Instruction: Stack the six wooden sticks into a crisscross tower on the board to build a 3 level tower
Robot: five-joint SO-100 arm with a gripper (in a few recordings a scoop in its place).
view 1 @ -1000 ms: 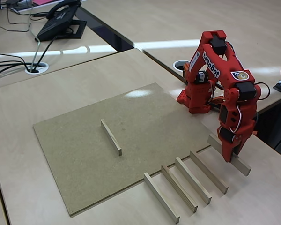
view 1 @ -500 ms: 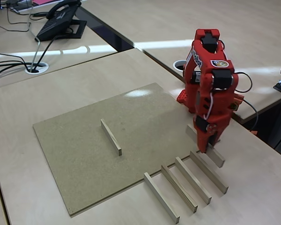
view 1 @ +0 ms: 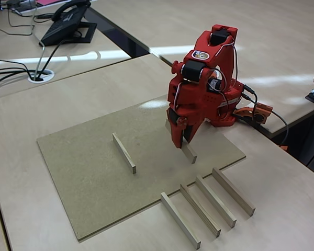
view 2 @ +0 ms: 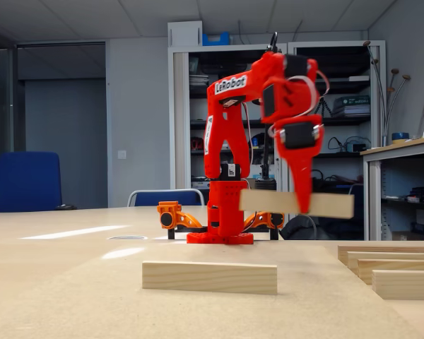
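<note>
Sticks are what you are dealing with, six of them, and one wooden stick [view 1: 188,150] is pinched between the fingers of your red gripper [view 1: 180,142], which hangs from the folded arm [view 1: 201,78] above the right part of the board [view 1: 89,178]. From the low fixed view that carried stick [view 2: 297,203] is level, clear of the surface, with the gripper [view 2: 302,201] clamped near its middle and both ends sticking out to either side. One stick [view 1: 124,152] stands on its narrow long edge on the board, left of the gripper in the high fixed view and well apart from it; in the low view it is the bar [view 2: 209,277] in the foreground, nearer the camera than the carried one. Four more sticks wait off the board on the pale desk [view 1: 298,209], side by side and roughly parallel near the board's lower right edge: the nearest [view 1: 180,220], the next [view 1: 199,209], the third [view 1: 214,201] and the farthest [view 1: 233,191], none touching its neighbour as far as you can see. Their ends show stacked up at the right edge in the low view [view 2: 399,272]. The arm's base [view 1: 220,112] stands on the desk just beyond the board's far right corner, with a cable [view 1: 275,117] running off to the right. A desk phone [view 1: 68,23] sits on the neighbouring desk at the upper left.
</note>
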